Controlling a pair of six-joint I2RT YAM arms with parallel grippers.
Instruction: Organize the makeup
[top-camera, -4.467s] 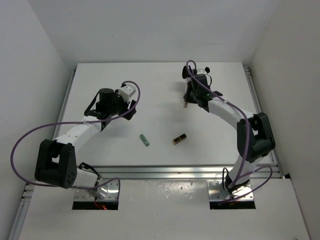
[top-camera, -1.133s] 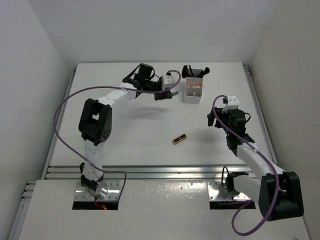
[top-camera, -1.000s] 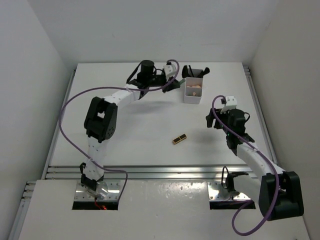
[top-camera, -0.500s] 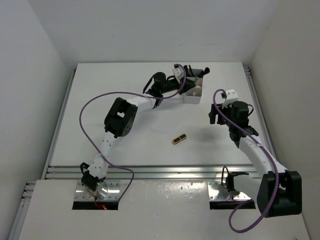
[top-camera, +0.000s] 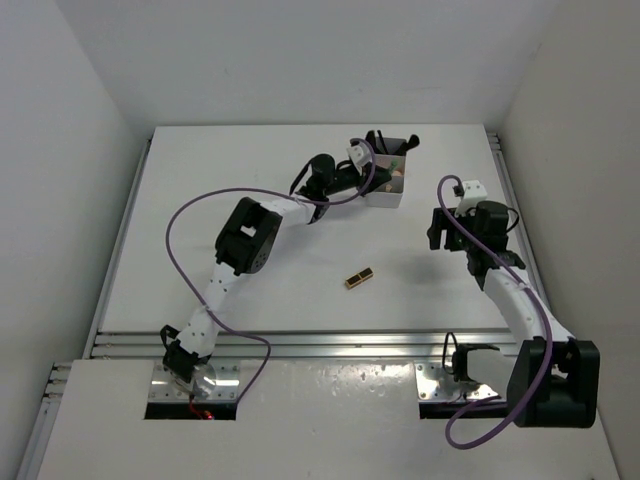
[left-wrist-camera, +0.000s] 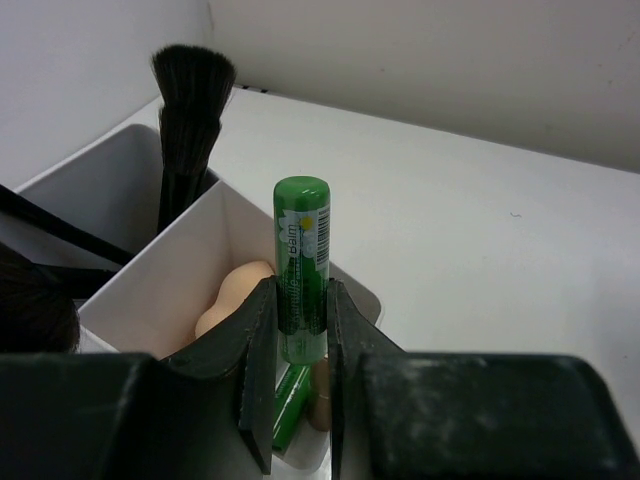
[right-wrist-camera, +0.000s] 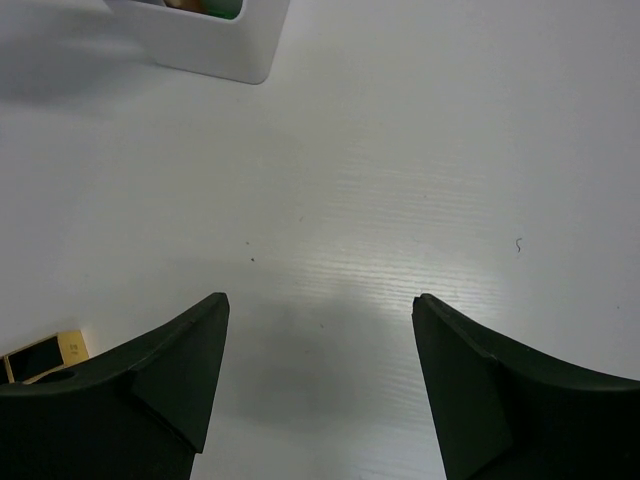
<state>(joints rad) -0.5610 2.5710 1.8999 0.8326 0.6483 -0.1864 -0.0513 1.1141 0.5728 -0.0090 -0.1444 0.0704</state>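
My left gripper (left-wrist-camera: 301, 288) is shut on a green tube (left-wrist-camera: 301, 240), which it holds upright over the near compartment of the white box (left-wrist-camera: 352, 290). In that compartment lie a peach sponge (left-wrist-camera: 232, 296), a second green tube (left-wrist-camera: 288, 402) and a beige tube (left-wrist-camera: 321, 392). Black brushes (left-wrist-camera: 189, 120) stand in the farther compartment. From above, the left gripper (top-camera: 372, 172) hangs over the box (top-camera: 384, 197). The gold-black lipstick (top-camera: 359, 277) lies on the table, also seen as the lipstick (right-wrist-camera: 40, 356) at the lower left. My right gripper (right-wrist-camera: 320, 300) is open above bare table, its fingers apart from everything.
The right arm (top-camera: 500, 275) reaches up the right side of the table, its gripper (top-camera: 438, 230) right of the lipstick and below the box. The box corner (right-wrist-camera: 215, 50) shows at the top of the right wrist view. White walls enclose the table.
The left arm has swung right with the green tube, from left of the box to over it. The right gripper has shifted slightly up and right, and its jaws widened a little.
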